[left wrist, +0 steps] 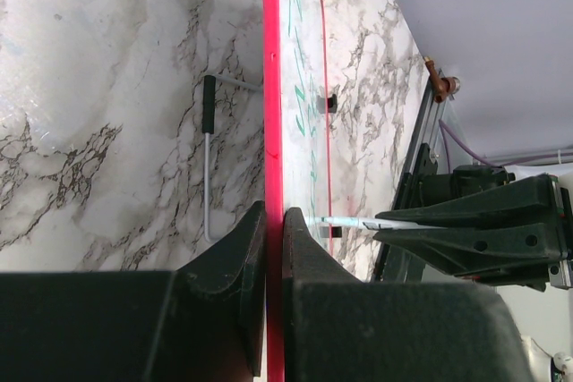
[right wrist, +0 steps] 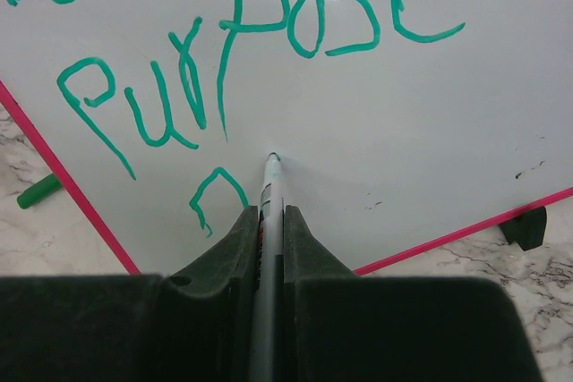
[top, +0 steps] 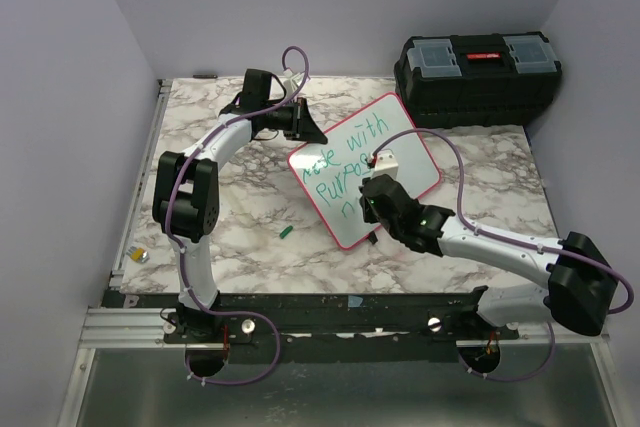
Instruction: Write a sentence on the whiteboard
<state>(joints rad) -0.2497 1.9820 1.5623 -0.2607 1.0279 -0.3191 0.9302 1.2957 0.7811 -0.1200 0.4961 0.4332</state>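
Whiteboard [top: 350,162] lies skewed mid-surface [top: 250,207], its far corner near the black toolbox [top: 478,77]; bare marble on the left and near sides. Left arm bent, its pincer [left wrist: 274,212] clamped on the board's pink left edge. Right arm low and stretched in, its pincer [right wrist: 271,212] clamped on a marker [right wrist: 269,181], tip touching the glossy white face below the green "purpose". Green cap [top: 287,232] loose just beside the frame.

TWIN ARMS AT WORK: The left arm [top: 228,135] and right arm [top: 495,244] pair white link shells with chunky black joint housings. Purple cables [top: 452,159] loop along both. A green light [top: 430,215] glows near three o'clock. The wedge-shaped fingers [left wrist: 228,266] are matte black.
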